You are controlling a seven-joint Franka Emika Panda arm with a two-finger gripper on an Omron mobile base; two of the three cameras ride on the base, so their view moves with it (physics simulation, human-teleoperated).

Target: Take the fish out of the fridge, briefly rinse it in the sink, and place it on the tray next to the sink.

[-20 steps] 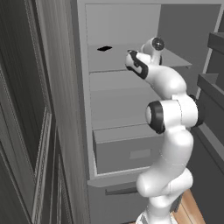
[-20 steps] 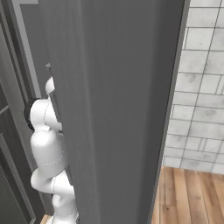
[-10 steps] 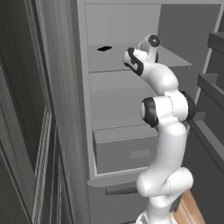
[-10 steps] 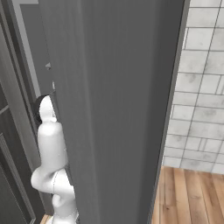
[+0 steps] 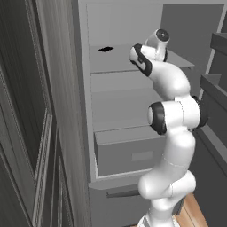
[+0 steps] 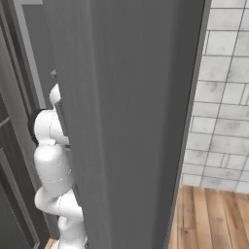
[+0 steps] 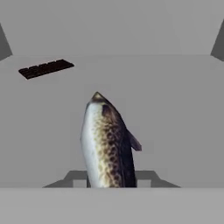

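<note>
Between my claw's (image 7: 111,178) two fingertips I see one fish (image 7: 107,142), clamped and pointing away over the fridge (image 5: 133,88) shelf (image 7: 175,109). Farther along that shelf, up and left of the claw, lies one flat black blob (image 7: 46,68). I read no writing anywhere.

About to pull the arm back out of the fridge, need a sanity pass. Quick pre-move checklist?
1. Fish between the fingers: ok, hand view shows it rising between the tips.
2. Grip firm: cannot tell, contact is hidden.
3. Fish off the shelf: cannot tell.
4. Black flat item away from the fish: ok, it lies apart toward the back.
5. Fridge door open: ok.
6. Drawer below the arm's path: ok.
</note>
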